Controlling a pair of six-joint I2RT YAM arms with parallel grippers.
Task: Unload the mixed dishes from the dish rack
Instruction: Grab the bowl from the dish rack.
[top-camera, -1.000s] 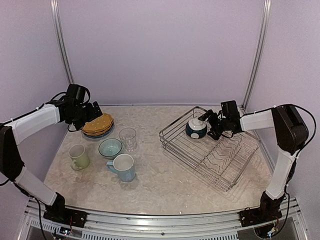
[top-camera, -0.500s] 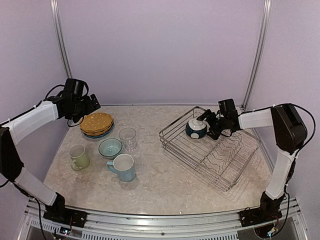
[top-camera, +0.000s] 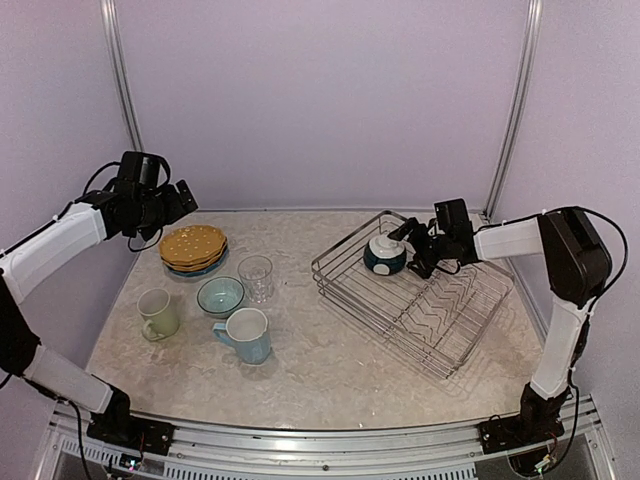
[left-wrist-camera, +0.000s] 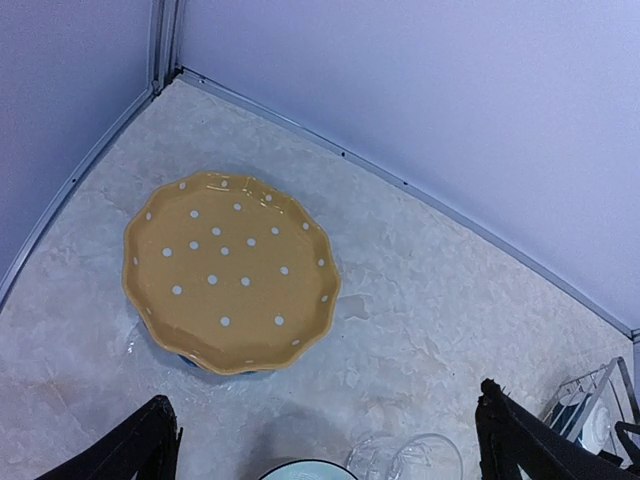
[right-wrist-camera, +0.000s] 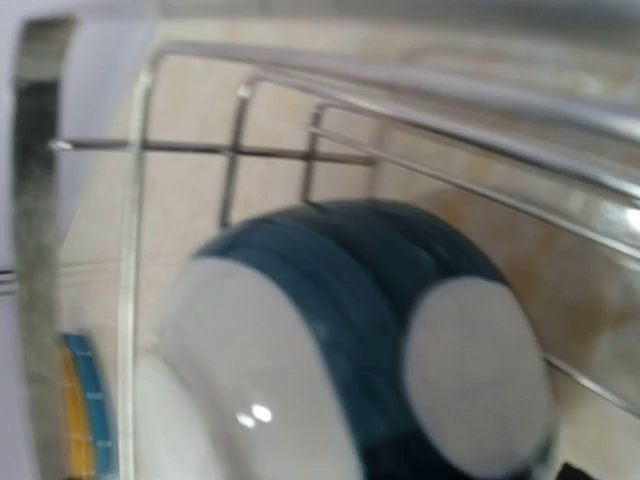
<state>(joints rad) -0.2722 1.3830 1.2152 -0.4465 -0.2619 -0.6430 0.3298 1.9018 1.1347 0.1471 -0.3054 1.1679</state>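
At least eight dishes and one dish rack (top-camera: 440, 322) are shown on a pale marbled tabletop (top-camera: 320, 360). At least seven of the dishes are grouped on the left side of the tabletop, outside the rack. A stack of yellow plates (top-camera: 194, 246) with white dots lies at the far left, and the rim of a blue speckled plate (top-camera: 207, 268) is just visible beneath it. Nearer the arm bases, a pale green mug (top-camera: 158, 312), a teal bowl (top-camera: 220, 295) and a clear glass (top-camera: 256, 277) stand close together but apart, and a light blue mug (top-camera: 247, 334) stands upright in front of them. The left fingers (left-wrist-camera: 140, 450) are held above the tabletop beside the plate stack, spread wide and released, with nothing between them. In the left wrist view the stack is seen from above between the two finger tips. One dish is seen inside the rack: a dark-blue white-lined bowl (top-camera: 384, 256), turned upside down in the far left corner. The right fingers (top-camera: 410, 233) reach to this bowl from the right, at its upper edge. They are open, not clenched on the bowl, and the blurred right wrist view is filled by the bowl and the rack wires.
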